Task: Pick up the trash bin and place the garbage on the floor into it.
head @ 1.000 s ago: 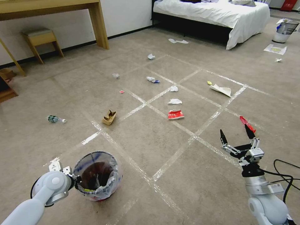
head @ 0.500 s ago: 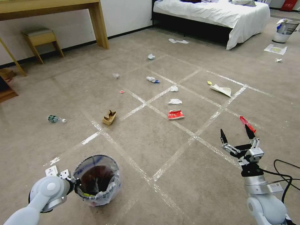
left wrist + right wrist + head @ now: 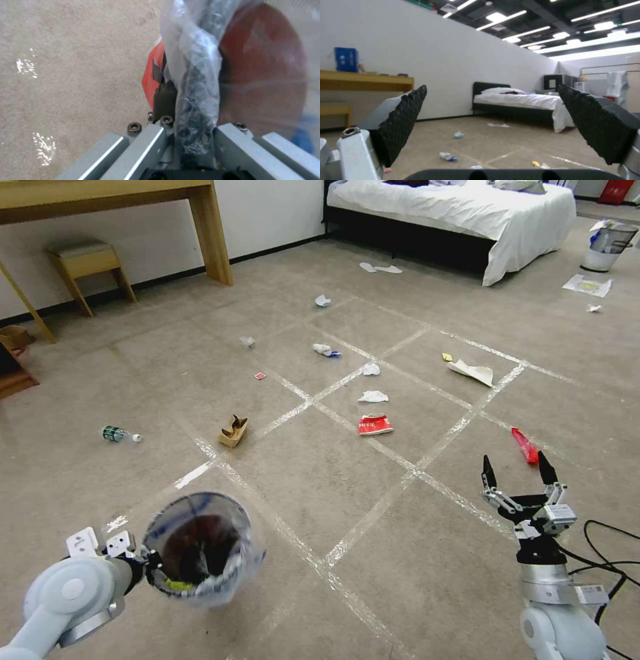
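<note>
Lifted since a second ago: small round trash bin (image 3: 198,548) with dark red-brown inside and crinkly clear plastic liner, now higher and tilted, blurred, at 7 o'clock of the head view above the beige-tan carpet floor (image 3: 320,473) crossed by shiny tape lines. Clamped on its rim at the 9 o'clock side, left gripper (image 3: 148,564). Shifted back toward 5 o'clock, right gripper (image 3: 519,472), fingers spread wide, empty, just short of a flat red wrapper (image 3: 525,445). Scattered from centre toward 12 o'clock: crushed red-white paper cup (image 3: 375,425), crumpled white tissue (image 3: 373,396), brown cardboard tray (image 3: 233,431); at 9 o'clock, small plastic bottle (image 3: 121,434).

Left wrist view: left gripper (image 3: 196,117) pinched shut on the bin's bag-wrapped dark rim, red base (image 3: 151,80) beyond, carpet beside.

Right wrist view: right gripper (image 3: 493,125) held wide apart, black ridged pads (image 3: 403,122) framing litter on the carpet.
</note>
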You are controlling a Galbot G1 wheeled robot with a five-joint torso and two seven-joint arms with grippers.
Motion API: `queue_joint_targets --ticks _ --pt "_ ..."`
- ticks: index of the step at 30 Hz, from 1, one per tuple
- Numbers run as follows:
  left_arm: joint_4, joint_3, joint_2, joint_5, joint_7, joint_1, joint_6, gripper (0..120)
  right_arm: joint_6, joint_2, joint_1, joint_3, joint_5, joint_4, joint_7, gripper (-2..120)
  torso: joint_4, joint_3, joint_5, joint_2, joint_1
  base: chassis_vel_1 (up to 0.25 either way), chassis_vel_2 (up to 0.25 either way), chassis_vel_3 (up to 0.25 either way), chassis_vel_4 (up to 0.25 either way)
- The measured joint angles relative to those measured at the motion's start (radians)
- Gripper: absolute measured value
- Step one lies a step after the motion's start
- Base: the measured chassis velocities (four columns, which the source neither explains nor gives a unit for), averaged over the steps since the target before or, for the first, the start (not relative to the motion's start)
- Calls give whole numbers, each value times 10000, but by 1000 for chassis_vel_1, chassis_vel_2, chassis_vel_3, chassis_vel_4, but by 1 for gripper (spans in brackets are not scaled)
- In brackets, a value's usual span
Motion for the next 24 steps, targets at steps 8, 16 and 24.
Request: queue_joint_targets --ticks 8,16,24 --pt "-465 -679 -23 -463 -495 250 105 0 483 391 -126 171 -627 -256 -83 100 0 0 0 0 0 0 0 0 0" --pt "-457 -873 -159 -723 -620 197 162 0 756 671 -80 -92 -1002 -481 -216 100 0 0 0 0 0 0 0 0 0" --pt "-400 -984 -151 -942 -626 95 149 0 823 614 -16 -157 -998 -544 -270 100 0 0 0 0 0 0 0 0 0"
